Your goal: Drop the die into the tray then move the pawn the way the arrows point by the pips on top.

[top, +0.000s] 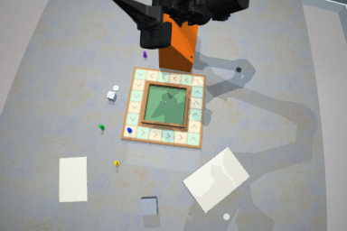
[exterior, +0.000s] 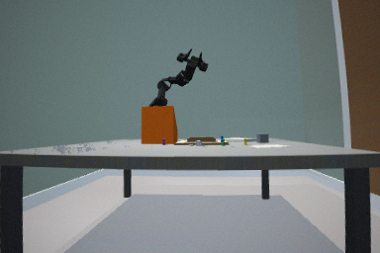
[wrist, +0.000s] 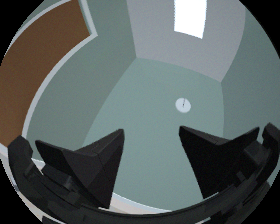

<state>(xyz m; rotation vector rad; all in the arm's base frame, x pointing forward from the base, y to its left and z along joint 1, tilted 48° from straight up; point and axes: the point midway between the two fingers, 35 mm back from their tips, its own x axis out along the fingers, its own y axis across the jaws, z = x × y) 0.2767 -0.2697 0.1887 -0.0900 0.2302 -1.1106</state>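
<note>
1. A white card (top: 73, 179) lies flat on the table (top: 54, 61), well to the left of the board (top: 196, 142) and nearer the bottom edge of the top view.
2. A green pawn (top: 101, 126) stands left of the board; a yellow pawn (top: 117, 163) stands below the board's lower left corner.
3. The white die (top: 110, 95) rests on the table just left of the board, with a small white disc (top: 116, 87) just above it.
4. A blue pawn (top: 129, 130) stands on the board's lower left corner square.
5. A purple pawn (top: 145, 54) stands above the board's upper left corner, near the orange pedestal (top: 178, 48).
6. The green dice tray (top: 166, 105) fills the board's centre, ringed by arrow squares.
7. A grey cube (top: 148, 206) sits well below the board.
8. The gripper (wrist: 151, 152) is raised high above the pedestal, its jaws spread partway with nothing between them; the wrist view shows wall and ceiling between the fingers.
9. A second, tilted white card (top: 216, 179) lies below the board's lower right corner, a white disc (top: 226, 217) below it.
10. A small black disc (top: 239, 69) lies right of the pedestal.
</note>
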